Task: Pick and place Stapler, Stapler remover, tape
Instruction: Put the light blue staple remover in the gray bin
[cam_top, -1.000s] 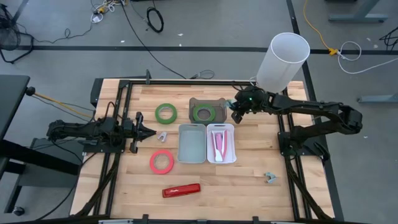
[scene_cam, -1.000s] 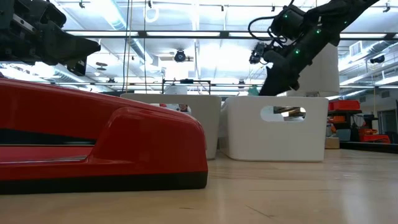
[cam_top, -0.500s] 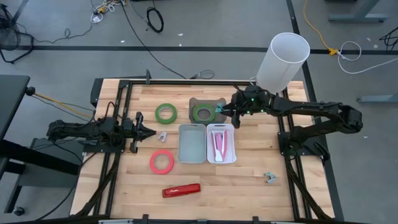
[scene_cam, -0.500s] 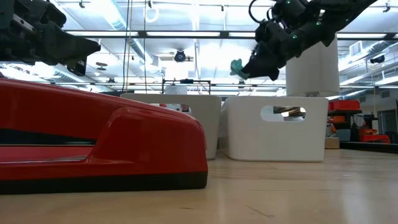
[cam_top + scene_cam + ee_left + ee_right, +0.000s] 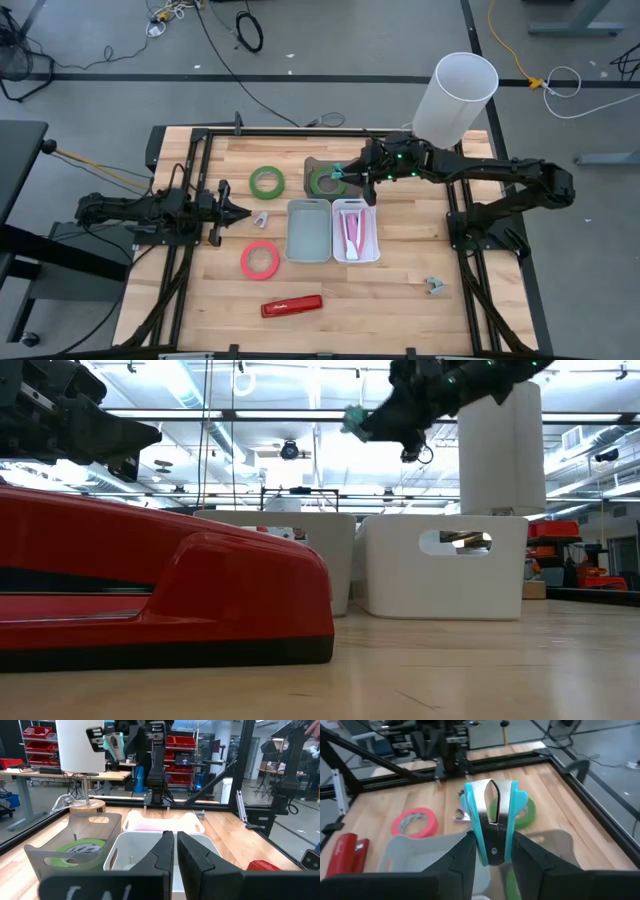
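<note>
My right gripper (image 5: 347, 178) is shut on a teal staple remover (image 5: 492, 817), high above the near edge of the brown tray (image 5: 332, 165) that holds a green tape roll (image 5: 326, 182). The remover also shows in the low view (image 5: 354, 420) and the left wrist view (image 5: 114, 745). A red stapler (image 5: 292, 305) lies near the table's front. A red tape roll (image 5: 260, 260) and a second green roll (image 5: 266, 182) lie flat on the table. My left gripper (image 5: 240, 212) is shut and empty at the table's left, beside a small grey staple remover (image 5: 261, 218). My right gripper pinches the teal remover's hinge end (image 5: 492, 851) between its two fingers (image 5: 462, 855). The remover's metal claws (image 5: 491, 787) point on past the fingertips. It is lifted clear, above the brown tray.
A grey bin (image 5: 308, 230) and a white bin (image 5: 356, 232) with a pink stapler inside stand at the table's middle. Another grey staple remover (image 5: 434, 287) lies at the near right. A tall white cylinder (image 5: 455, 98) stands at the far right.
My right gripper has gone toward the table's left and up, carrying the teal remover from beside the white bin's far end to above the brown tray.
</note>
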